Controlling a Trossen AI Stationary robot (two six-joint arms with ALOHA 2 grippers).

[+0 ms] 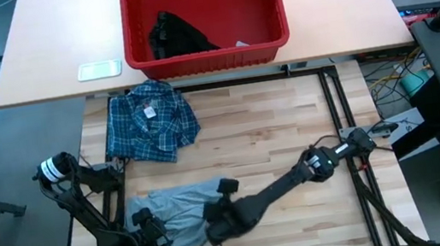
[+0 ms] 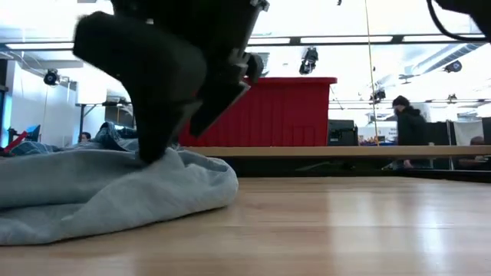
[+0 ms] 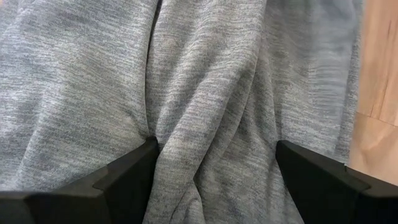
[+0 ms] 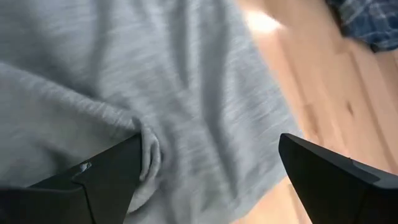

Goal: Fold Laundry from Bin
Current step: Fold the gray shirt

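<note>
**Inspector:** Starting at the near edge of the table (image 1: 273, 133). What are the arms doing?

**Assistant:** Both are working on the light grey T-shirt (image 1: 176, 211), which is lying crumpled on the wood at the near left. The left gripper (image 1: 152, 240) is pressing down on its near left end. In the left wrist view its fingers (image 3: 124, 177) are standing spread, with a ridge of grey cloth bunched between them; they are not closed on it.

**Inspector:** And the right?

**Assistant:** The right gripper (image 1: 220, 218) is reaching across from the right side and moving over the T-shirt's right end. Its fingers (image 4: 106, 180) are also parted, one tip touching a small fold of the cloth. The low view is showing it blurred with motion at the grey heap.

**Inspector:** Farther back?

**Assistant:** The plaid shirt (image 1: 149, 122) is lying rumpled on the table's far left, well apart from the T-shirt. Beyond it the red bin (image 1: 203, 17) is sitting on the lighter back table, with a black garment (image 1: 176, 36) inside, toward its left half.

**Inspector:** Anything beyond the table?

**Assistant:** A person (image 2: 404, 123) is standing in the room at the right, seen in the low view.
</note>
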